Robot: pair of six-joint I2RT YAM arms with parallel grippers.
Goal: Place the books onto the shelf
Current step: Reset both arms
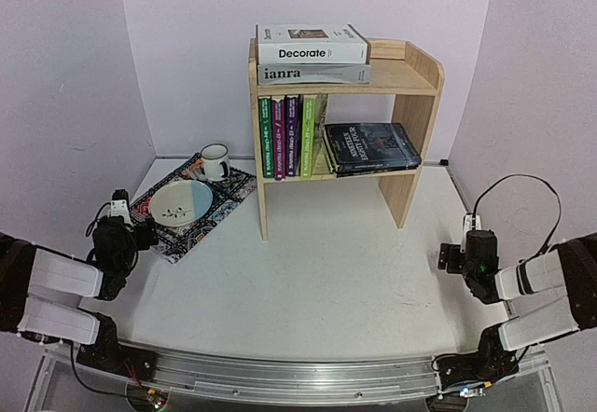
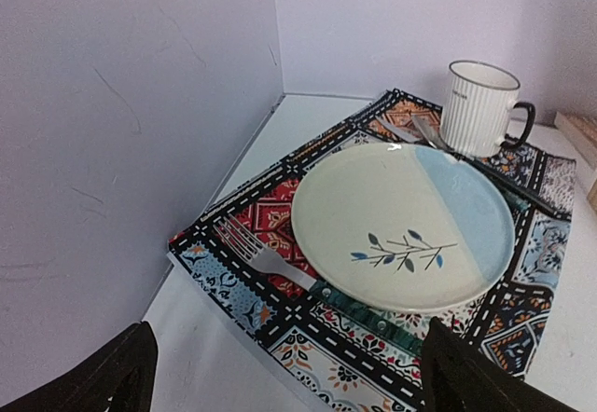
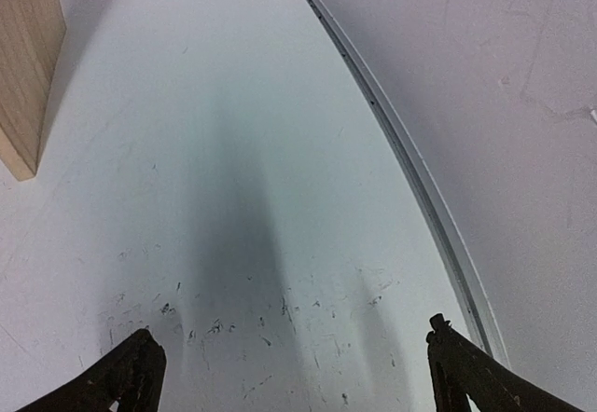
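books on the shelf, both sets of fingers wide and empty

you have the shelf [image 1: 410, 142] standing at the back of the worktop [image 1: 326, 272], near the far wall. on its top tier the thick white "decorate" book [image 1: 312, 46] lies flat on the grey "ianra" book [image 1: 312, 74]. on the lower tier a row of thin books [image 1: 289, 135], green and purple spines among them, stands upright against the left side panel. just beside them, two dark books [image 1: 371, 146] lie stacked flat, their front edges jutting a little past the shelf.

your left fingers [image 2: 112, 379] are spread wide and hold nothing. they hover at the near corner of a patterned mat [image 2: 252, 212] left of the shelf. the mat carries a plate [image 2: 401, 226] with a leaf sprig, a fork [image 2: 266, 258] along its left rim, and a ribbed white mug [image 2: 478, 106] at the far corner.

your right fingers [image 3: 126, 375] are spread wide too, with nothing between them, over bare scuffed worktop to the right of the shelf and well apart from it.
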